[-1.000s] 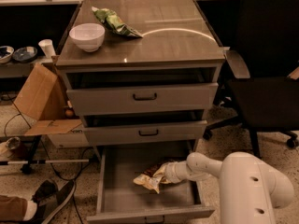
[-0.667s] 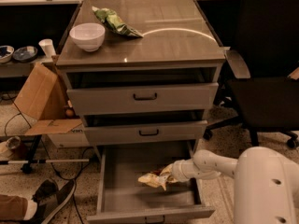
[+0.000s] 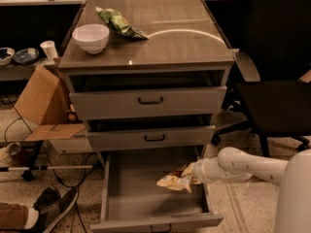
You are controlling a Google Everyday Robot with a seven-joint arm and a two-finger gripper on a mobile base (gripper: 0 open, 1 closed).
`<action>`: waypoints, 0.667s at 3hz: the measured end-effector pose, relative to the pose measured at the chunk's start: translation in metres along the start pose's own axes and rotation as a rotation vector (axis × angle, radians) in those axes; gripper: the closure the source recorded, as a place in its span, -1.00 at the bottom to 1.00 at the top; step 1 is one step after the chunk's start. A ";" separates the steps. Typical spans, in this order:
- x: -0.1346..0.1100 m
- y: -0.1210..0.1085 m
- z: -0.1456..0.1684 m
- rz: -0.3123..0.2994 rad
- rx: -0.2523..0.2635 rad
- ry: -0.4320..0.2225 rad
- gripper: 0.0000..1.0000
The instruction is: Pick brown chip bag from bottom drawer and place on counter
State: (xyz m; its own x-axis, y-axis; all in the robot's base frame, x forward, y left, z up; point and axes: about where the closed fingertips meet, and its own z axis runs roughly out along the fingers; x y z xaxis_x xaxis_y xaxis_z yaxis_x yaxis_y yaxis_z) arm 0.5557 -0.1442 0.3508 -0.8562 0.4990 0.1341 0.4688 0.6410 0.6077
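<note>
The bottom drawer (image 3: 146, 193) stands pulled open, its grey floor bare on the left. The brown chip bag (image 3: 174, 180) hangs crumpled above the drawer's right side, held at its right end. My gripper (image 3: 190, 174) reaches in from the right on a white arm and is shut on the bag. The counter (image 3: 184, 42) is the glossy top of the cabinet, well above the gripper.
A white bowl (image 3: 91, 37) and a green chip bag (image 3: 119, 23) sit on the counter's left and back. Two upper drawers (image 3: 150, 101) are slightly open. A black chair (image 3: 279, 76) stands at right, a cardboard box (image 3: 41, 106) at left, a shoe (image 3: 48, 205) on the floor.
The gripper with the brown chip bag has moved right and up inside the bottom drawer; the bag is now off the drawer floor.
</note>
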 end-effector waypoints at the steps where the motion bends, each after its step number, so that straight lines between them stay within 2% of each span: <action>1: -0.020 0.020 -0.065 -0.069 0.024 -0.044 1.00; 2: -0.045 0.043 -0.130 -0.127 0.052 -0.060 1.00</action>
State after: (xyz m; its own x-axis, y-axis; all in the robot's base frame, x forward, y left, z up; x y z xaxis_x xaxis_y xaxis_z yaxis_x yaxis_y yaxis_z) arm 0.5860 -0.2146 0.4728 -0.8954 0.4452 0.0106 0.3697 0.7299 0.5750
